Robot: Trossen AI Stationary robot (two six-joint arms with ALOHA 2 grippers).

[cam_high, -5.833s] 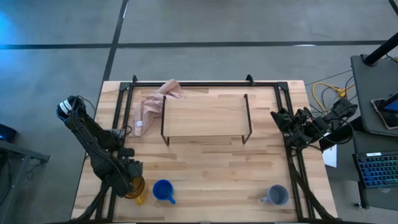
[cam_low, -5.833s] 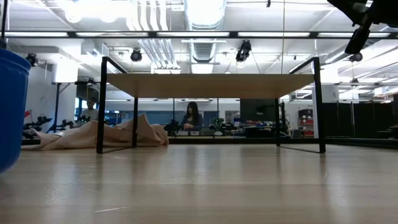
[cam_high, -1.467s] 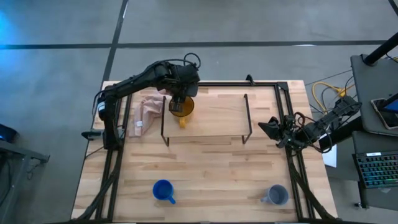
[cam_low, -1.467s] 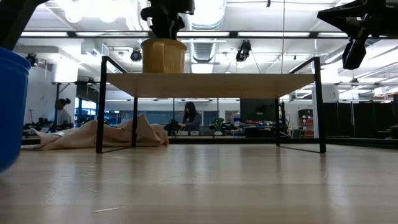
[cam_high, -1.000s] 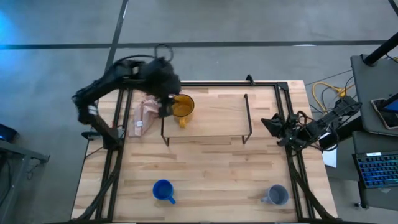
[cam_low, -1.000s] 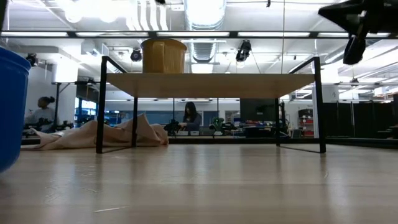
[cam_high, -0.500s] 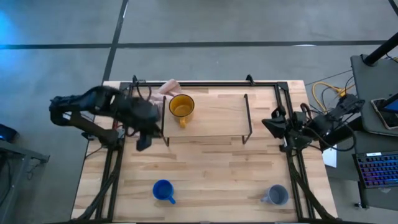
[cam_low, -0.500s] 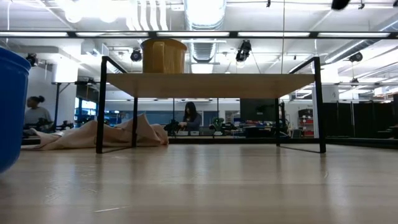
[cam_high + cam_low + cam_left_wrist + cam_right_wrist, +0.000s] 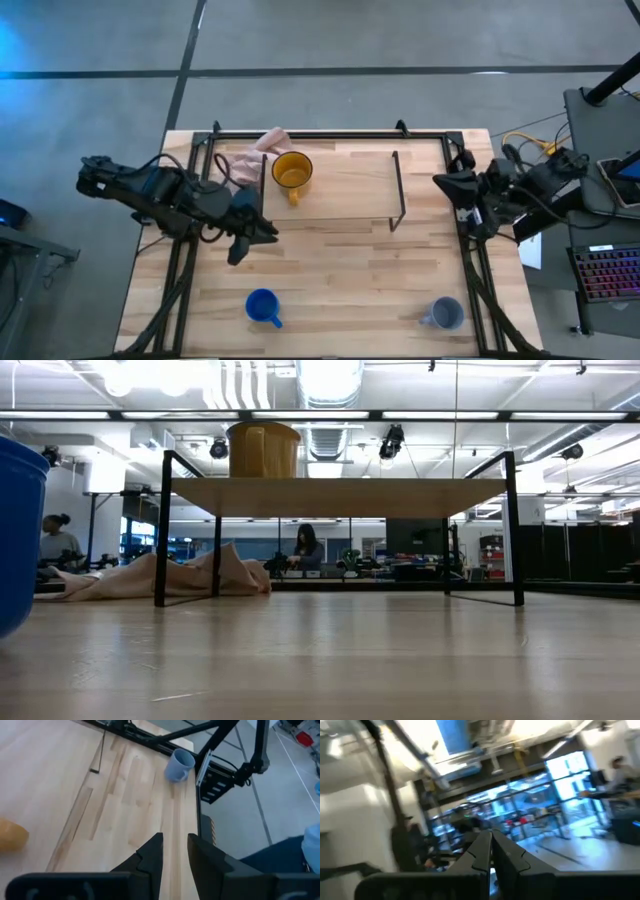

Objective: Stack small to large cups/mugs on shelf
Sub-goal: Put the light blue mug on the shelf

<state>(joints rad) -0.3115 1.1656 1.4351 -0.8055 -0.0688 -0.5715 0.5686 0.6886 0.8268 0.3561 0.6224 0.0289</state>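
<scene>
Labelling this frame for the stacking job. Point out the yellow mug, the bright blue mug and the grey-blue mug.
yellow mug (image 9: 291,172): high view, inside its open mouth, on the shelf.
bright blue mug (image 9: 261,304): high view, its rim and bowl.
grey-blue mug (image 9: 446,313): high view, its open top.

Light wood plank shelf on thin black wire legs; glossy yellow mug; crumpled pink cloth.

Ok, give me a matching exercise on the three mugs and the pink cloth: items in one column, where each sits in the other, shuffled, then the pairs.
Things:
1. yellow mug
2. bright blue mug
3. grey-blue mug
4. pink cloth

Places:
A. tabletop, near edge, right side
B. on the shelf top, left end
C. tabletop, beside the shelf's left end
D. tabletop, near edge, left of centre

Pairs: 1-B, 2-D, 3-A, 4-C
</scene>
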